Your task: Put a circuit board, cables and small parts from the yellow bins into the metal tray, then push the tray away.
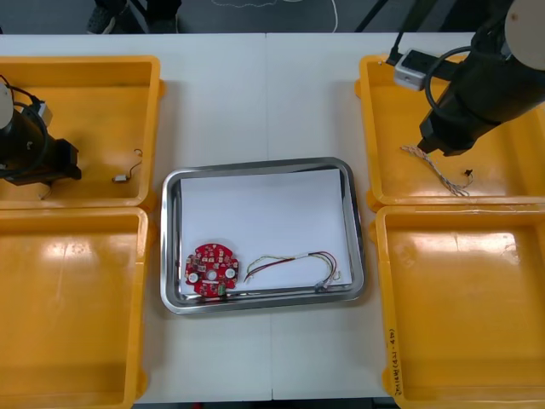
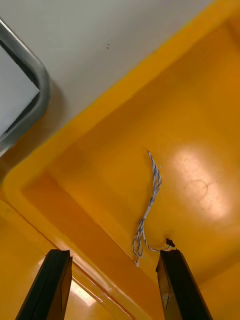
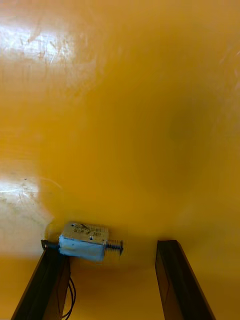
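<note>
I see the twisted cable (image 1: pixel 434 172) lying 10-to-4 o'clock under my spread right gripper (image 2: pixel 115 253); left gripper (image 3: pixel 112 244), spread too, beside a small metal part (image 3: pixel 85 241)

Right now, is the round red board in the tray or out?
In: the circuit board lies flat inside the metal tray, within its shiny rim.

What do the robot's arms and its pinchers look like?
Both arms are chunky and black. The right arm carries a small grey-white box with a black cable looping from it, and has a pale grey round joint higher up. The left arm is black too. The left gripper and right gripper each have two flat black fingers with squared tips.
</note>
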`<state>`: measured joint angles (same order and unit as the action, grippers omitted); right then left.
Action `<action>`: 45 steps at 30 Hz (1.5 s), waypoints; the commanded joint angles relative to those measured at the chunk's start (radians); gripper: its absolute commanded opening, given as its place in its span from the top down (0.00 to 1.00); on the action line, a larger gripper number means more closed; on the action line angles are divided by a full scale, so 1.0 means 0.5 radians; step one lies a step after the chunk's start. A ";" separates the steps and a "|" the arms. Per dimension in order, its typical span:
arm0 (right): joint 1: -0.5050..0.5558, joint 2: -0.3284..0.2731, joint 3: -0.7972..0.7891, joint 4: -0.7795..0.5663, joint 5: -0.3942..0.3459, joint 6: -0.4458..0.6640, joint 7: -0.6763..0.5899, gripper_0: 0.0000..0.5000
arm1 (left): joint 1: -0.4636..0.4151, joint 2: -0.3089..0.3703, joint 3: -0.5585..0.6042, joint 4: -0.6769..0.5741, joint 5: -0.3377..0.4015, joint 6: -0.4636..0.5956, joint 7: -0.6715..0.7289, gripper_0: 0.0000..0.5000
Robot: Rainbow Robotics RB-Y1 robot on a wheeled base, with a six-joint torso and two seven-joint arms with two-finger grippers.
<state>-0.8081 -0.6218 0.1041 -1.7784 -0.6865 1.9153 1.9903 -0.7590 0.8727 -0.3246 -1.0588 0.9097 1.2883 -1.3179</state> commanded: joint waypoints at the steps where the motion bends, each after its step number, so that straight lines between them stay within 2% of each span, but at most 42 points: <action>1: -0.090 -0.076 -0.156 0.114 0.100 0.009 -0.103 0.00 | -0.086 -0.052 0.017 0.044 -0.031 -0.052 -0.177 0.00; 7: -0.090 -0.076 -0.239 0.237 0.213 0.009 -0.195 0.00 | -0.086 -0.049 0.020 0.059 -0.040 -0.046 -0.196 0.00; 11: -0.087 -0.076 -0.248 0.274 0.241 0.009 -0.360 0.00 | -0.086 -0.040 0.023 0.059 -0.058 -0.049 -0.205 0.00; 13: -0.087 -0.073 -0.248 0.308 0.250 0.009 -0.360 0.00 | -0.086 -0.040 0.033 0.059 -0.058 -0.049 -0.211 0.00; 15: -0.087 -0.073 -0.248 0.348 0.256 0.009 -0.348 0.00 | -0.086 -0.037 0.033 0.059 -0.061 -0.049 -0.211 0.27; 16: -0.087 -0.076 -0.248 0.366 0.256 0.009 -0.345 0.00 | -0.086 -0.033 0.033 0.059 -0.065 -0.049 -0.211 0.44; 17: -0.087 -0.082 -0.248 0.421 0.256 -0.023 -0.330 0.00 | -0.086 -0.030 0.033 0.059 -0.065 -0.049 -0.214 0.89; 19: -0.080 -0.094 -0.248 0.495 0.247 -0.088 -0.308 0.00 | -0.083 -0.024 0.033 0.059 -0.061 -0.042 -0.220 0.99; 21: -0.068 -0.100 -0.248 0.553 0.232 -0.155 -0.290 0.00 | -0.083 -0.021 0.033 0.059 -0.058 -0.036 -0.223 1.00; 28: 0.036 -0.122 -0.245 0.587 0.223 -0.370 -0.228 0.00 | -0.083 0.003 0.033 0.041 -0.043 0.004 -0.233 1.00; 33: 0.110 -0.122 -0.245 0.587 0.235 -0.499 -0.139 0.00 | -0.086 0.043 0.060 -0.039 -0.019 0.123 -0.217 0.97; 34: 0.119 -0.122 -0.245 0.587 0.238 -0.514 -0.115 0.00 | -0.086 0.046 0.066 -0.048 -0.015 0.132 -0.214 0.92; 35: 0.159 -0.122 -0.245 0.587 0.244 -0.566 -0.050 0.00 | -0.083 0.059 0.069 -0.073 -0.009 0.157 -0.211 0.43; 37: 0.199 -0.119 -0.245 0.587 0.244 -0.634 -0.004 0.00 | -0.083 0.074 0.069 -0.091 0.000 0.169 -0.202 0.00; 45: 0.324 -0.119 -0.236 0.587 0.220 -0.787 0.103 0.00 | -0.083 0.123 0.137 -0.177 0.021 0.255 -0.190 0.00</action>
<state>-0.6683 -0.6369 0.0092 -1.4671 -0.5702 1.5439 2.0145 -0.7730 0.8747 -0.3073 -1.1035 0.9108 1.3883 -1.3191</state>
